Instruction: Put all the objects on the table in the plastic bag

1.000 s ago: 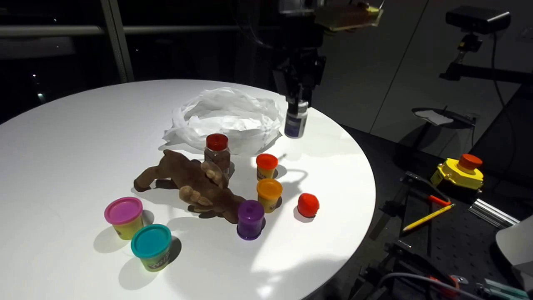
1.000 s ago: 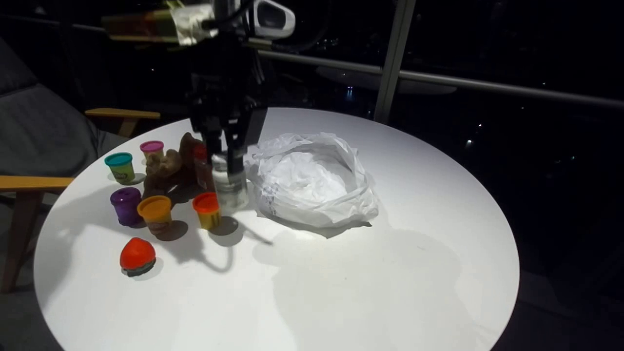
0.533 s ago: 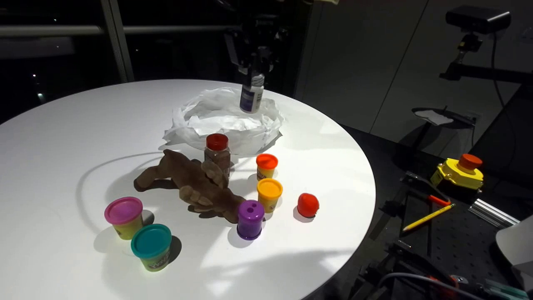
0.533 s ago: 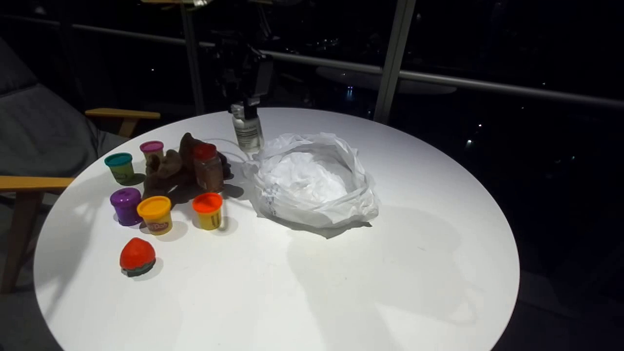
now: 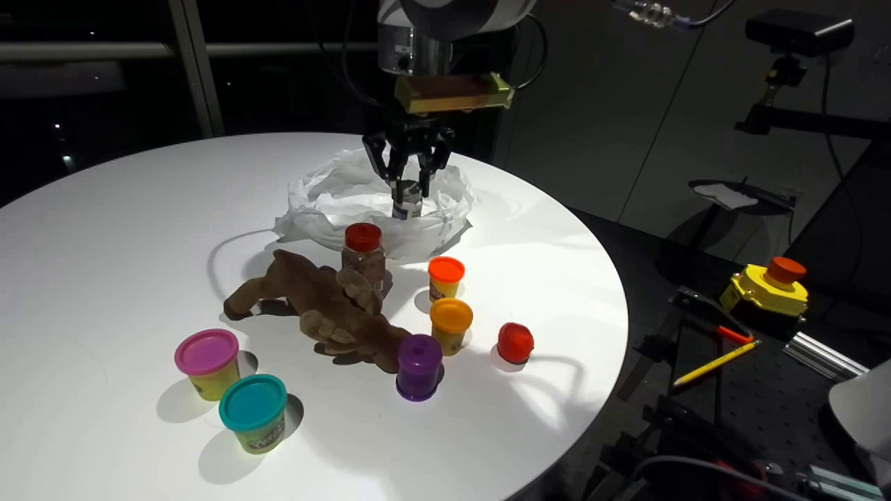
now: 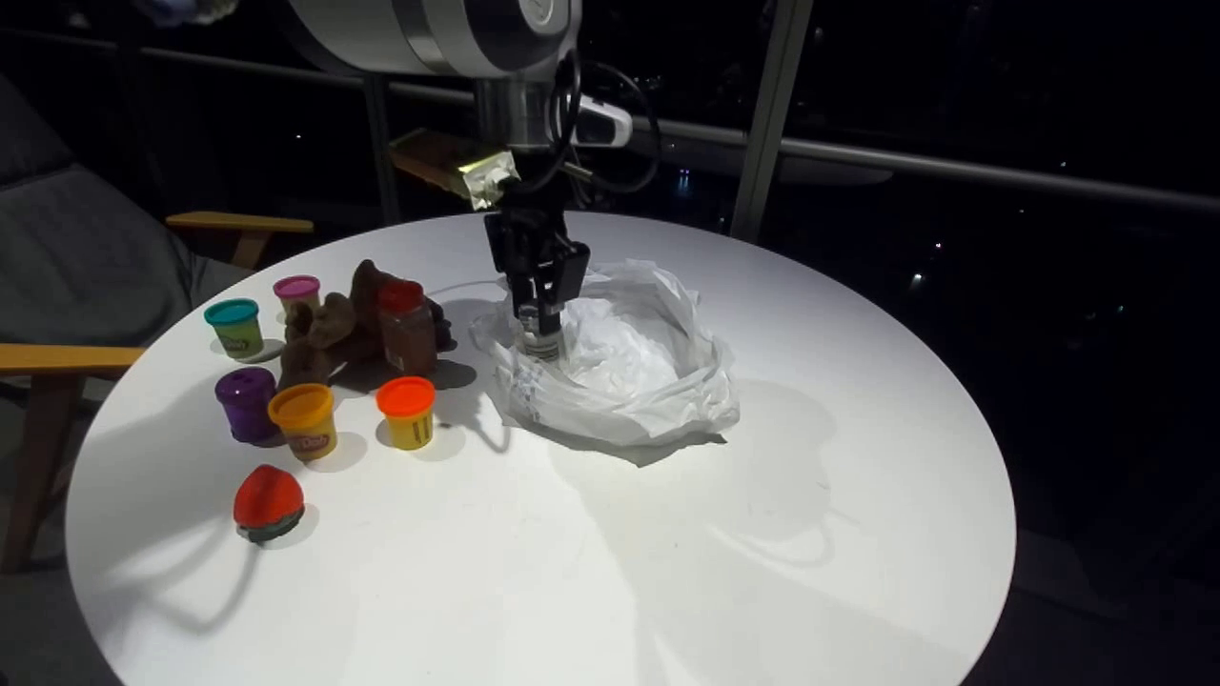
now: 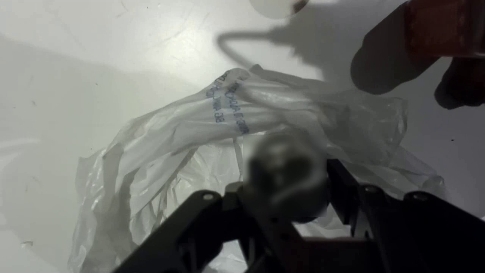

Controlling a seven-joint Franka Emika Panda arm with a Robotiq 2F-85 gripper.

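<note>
Dark beyond the windows, with a pale rail across them. Off to one side in an exterior view, a grey chair with wooden arms. Before the glass, the round white table, crossed by shadows. Reaching in from the top in both exterior views, the arm, wrist pointing down over one side of the bag. At its end, the gripper, narrowed on the bottle and holding it by the upper part.

Open at the mouth, that bag, thin and whitish, with crumpled film inside and blue print on one wall in the wrist view. Within the mouth, close to the wall: the bottle, nearly upright, lower end hidden by film, top blurred in the wrist view. Contact with the film below impossible to tell.

Sprawled on the table, the brown toy. Just beside it, upright, the jar, red-lidded, with reddish-brown contents behind clear walls. Near each other, lids on, the pink cup and the teal cup, both yellowish below. By one end of the toy, the purple cup, purple all over, with the orange cup just beside. Nearer the bag, the red cup, yellow below. Toward the table's edge, the strawberry, bright red over dark green.
</note>
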